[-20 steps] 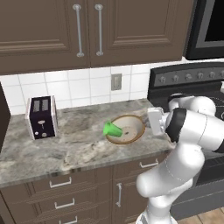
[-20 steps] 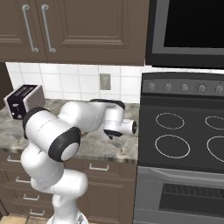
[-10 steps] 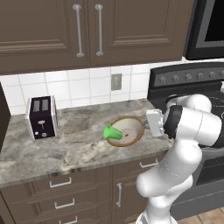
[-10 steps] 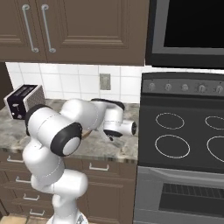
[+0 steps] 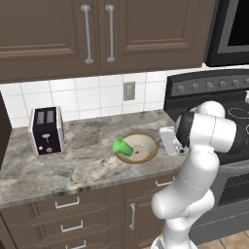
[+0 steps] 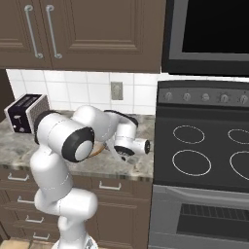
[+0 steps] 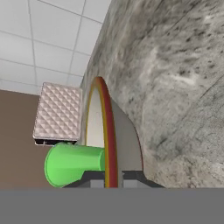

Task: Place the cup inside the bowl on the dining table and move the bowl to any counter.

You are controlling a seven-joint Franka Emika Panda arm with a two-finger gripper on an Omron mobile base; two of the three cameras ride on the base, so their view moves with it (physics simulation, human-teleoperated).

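The tan-brown bowl (image 5: 141, 153) sits low on the marble counter (image 5: 73, 165), near its right end. Inside it the green cup (image 5: 122, 147) lies on its side, mouth toward the toaster. My gripper (image 5: 158, 144) is shut on the bowl's right rim. In the hand view the rim (image 7: 107, 131) runs up from between my fingertips (image 7: 92, 177), with the cup (image 7: 72, 162) to its left. My gripper (image 7: 110, 179) pinches that rim. A sliver of the bowl (image 6: 99, 148) shows behind my forearm in the right base view. The dining table is out of view.
A dark toaster (image 5: 46, 130) stands at the counter's left, also seen as the toaster (image 6: 24, 113). The black stove (image 5: 228, 112) adjoins the counter on the right. Upper cabinets (image 5: 97, 34) hang over the tiled backsplash. Marble lies bare between toaster and bowl.
The bowl, with the cup in it and my gripper on its rim, has come slightly down and to the left toward the counter top. The toaster has not moved.
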